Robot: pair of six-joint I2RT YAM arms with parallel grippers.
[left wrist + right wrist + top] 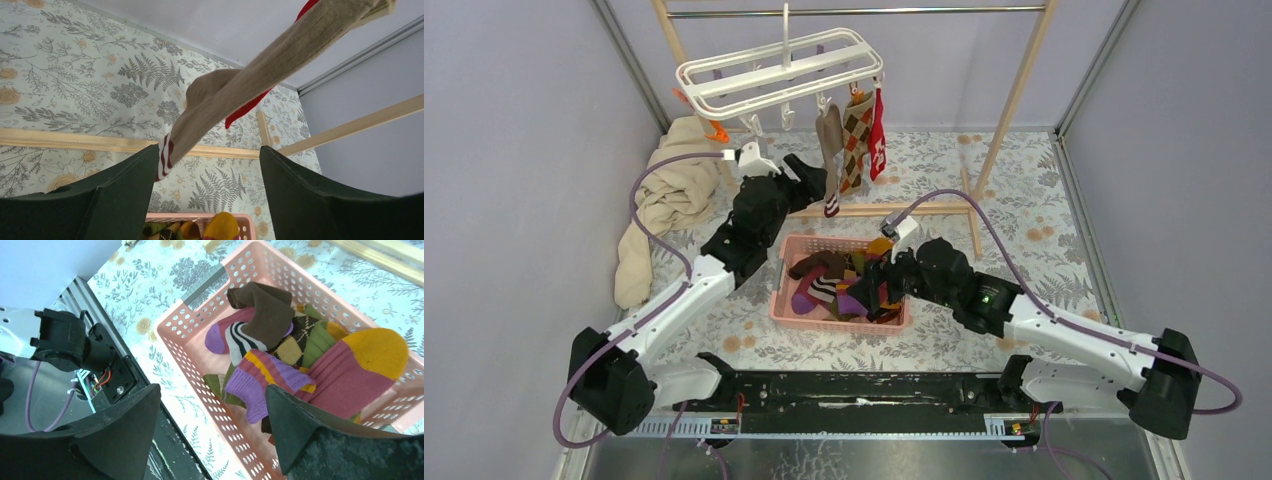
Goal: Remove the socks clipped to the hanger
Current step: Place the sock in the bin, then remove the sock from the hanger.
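The white hanger hangs from the rail at the back. Three socks are clipped to its right end: a beige one, an argyle one and a red one. My left gripper is open just left of the beige sock's lower part. That sock's red-striped cuff rests against the tip of the left finger, and nothing lies between the jaws. My right gripper hangs open and empty over the right half of the pink basket, above a pink sock with a yellow toe.
The pink basket holds several loose socks in the middle of the floral table. A wooden-post rack with a floor bar stands behind it. A crumpled beige cloth lies at the back left. Grey walls close in both sides.
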